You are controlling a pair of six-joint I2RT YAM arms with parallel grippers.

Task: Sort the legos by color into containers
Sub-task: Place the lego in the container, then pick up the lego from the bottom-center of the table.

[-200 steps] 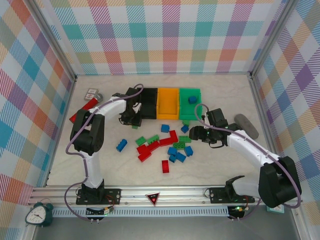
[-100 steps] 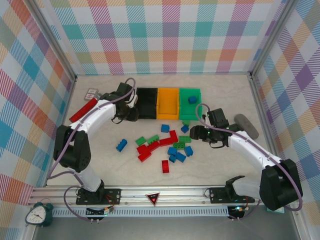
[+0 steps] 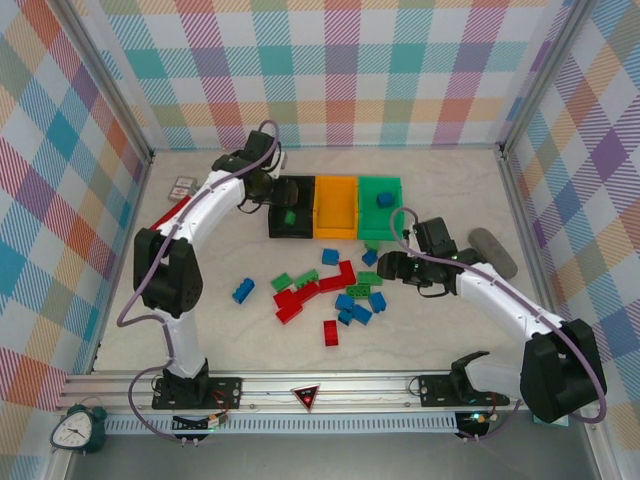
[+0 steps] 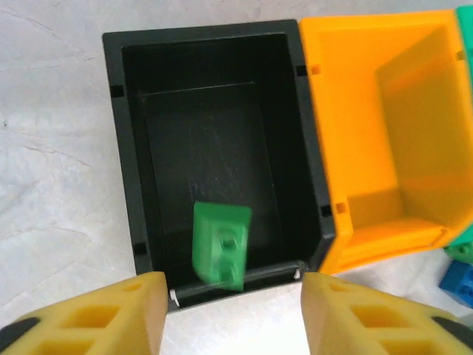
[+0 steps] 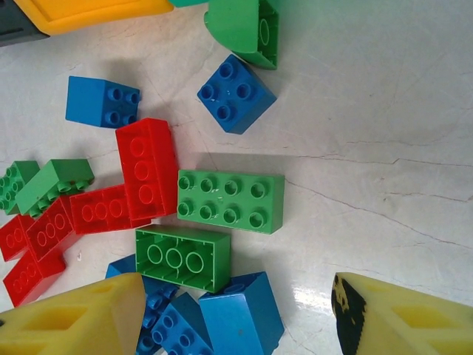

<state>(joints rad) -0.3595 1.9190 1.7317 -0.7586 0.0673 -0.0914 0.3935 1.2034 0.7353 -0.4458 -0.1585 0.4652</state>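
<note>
Far left: left claw (image 4: 233,314) released, yellow fingers (image 4: 111,314) spread wide with nothing between them, poised over the near rim of the black container (image 4: 122,163). Just beyond the fingertips, inside that container by its near wall, one green lego (image 4: 219,244), tilted and blurred; resting or not, impossible to tell. To the right of this claw, touching the black wall, the orange container (image 4: 421,222), then the green container (image 3: 372,222) with a blue lego (image 3: 385,199) inside. Farther right and nearer the arm bases: right claw (image 5: 236,318) likewise released, gripping nothing, hanging over the loose legos (image 3: 345,300) on the bench (image 5: 384,148). Between its fingertips, blue legos (image 5: 240,314); just ahead of them, an upturned green lego (image 5: 182,257); beyond that, a green eight-stud lego (image 5: 230,201) with a red lego (image 5: 148,168) just beside it on the left.
</note>
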